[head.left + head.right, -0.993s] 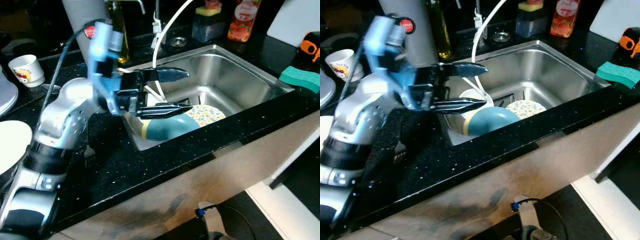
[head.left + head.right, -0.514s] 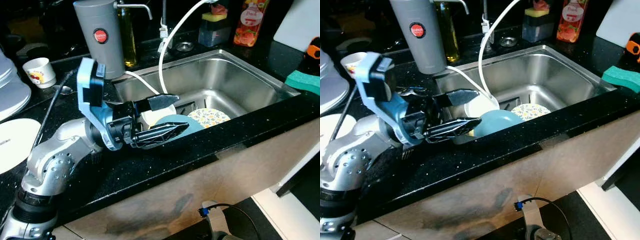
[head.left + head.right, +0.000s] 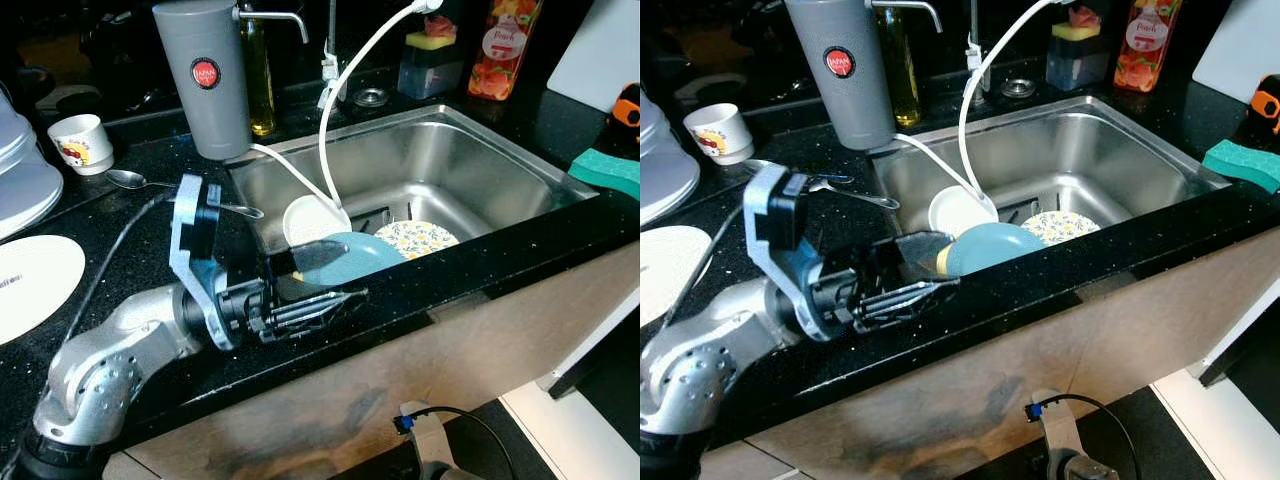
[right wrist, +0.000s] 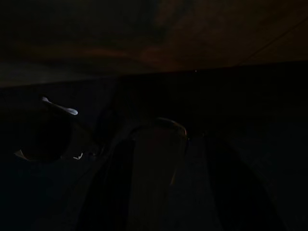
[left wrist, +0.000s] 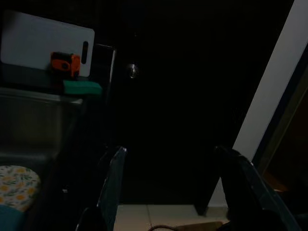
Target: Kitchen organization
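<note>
My left gripper (image 3: 335, 280) hangs over the black counter (image 3: 300, 340) at the sink's (image 3: 470, 150) near left edge, fingers spread and holding nothing. Just beyond its tips, a blue bowl (image 3: 345, 258) lies tilted in the sink, with a white cup (image 3: 312, 215) behind it and a flowered plate (image 3: 418, 238) beside it. A spoon (image 3: 130, 179) lies on the counter near the grey dispenser (image 3: 205, 80). My right wrist view is too dark to tell that gripper's state.
</note>
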### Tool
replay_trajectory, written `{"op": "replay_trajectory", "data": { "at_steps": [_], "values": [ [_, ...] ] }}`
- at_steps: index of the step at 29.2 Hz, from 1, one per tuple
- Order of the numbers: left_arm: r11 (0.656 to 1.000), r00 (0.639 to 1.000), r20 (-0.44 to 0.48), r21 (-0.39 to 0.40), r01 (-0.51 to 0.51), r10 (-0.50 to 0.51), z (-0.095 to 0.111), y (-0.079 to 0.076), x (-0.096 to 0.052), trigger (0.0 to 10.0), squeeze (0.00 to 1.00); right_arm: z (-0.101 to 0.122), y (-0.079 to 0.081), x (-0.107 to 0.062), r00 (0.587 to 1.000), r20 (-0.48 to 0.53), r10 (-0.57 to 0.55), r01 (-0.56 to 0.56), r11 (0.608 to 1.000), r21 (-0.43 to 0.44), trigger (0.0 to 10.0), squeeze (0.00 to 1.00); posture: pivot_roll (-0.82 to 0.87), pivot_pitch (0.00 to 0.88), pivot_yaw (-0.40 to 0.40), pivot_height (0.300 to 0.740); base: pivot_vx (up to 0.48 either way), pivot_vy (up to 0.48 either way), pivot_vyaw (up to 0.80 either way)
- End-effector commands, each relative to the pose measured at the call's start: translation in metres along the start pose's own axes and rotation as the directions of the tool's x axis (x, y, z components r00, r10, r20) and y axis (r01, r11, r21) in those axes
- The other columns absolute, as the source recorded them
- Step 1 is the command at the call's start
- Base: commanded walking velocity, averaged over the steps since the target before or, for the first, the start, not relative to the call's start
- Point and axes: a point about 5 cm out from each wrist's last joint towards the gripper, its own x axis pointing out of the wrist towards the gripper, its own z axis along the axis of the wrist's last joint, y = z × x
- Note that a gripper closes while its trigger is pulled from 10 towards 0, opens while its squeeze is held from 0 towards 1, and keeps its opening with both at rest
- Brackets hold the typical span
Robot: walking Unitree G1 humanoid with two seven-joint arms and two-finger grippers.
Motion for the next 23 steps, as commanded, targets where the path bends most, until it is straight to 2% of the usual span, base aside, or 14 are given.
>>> {"op": "replay_trajectory", "data": {
  "at_steps": [1,23],
  "values": [
    [0.999,1.000,-0.010,-0.025,-0.019,0.019,-0.0059,0.0003,-0.0010,10.0,0.00,-0.0023,0.0010,0.0001,1.000,-0.017,0.002,-0.002,1.000,-0.003,10.0,0.00,0.03,0.000,0.055,0.740,-0.285,0.000,0.00],
    [0.999,1.000,-0.005,-0.035,-0.026,0.026,-0.0078,-0.0021,0.0011,10.0,0.00,-0.0024,0.0011,0.0002,1.000,-0.028,0.007,-0.009,0.999,-0.037,10.0,0.00,0.02,0.000,0.052,0.740,-0.304,0.000,0.00]
  ]
}}
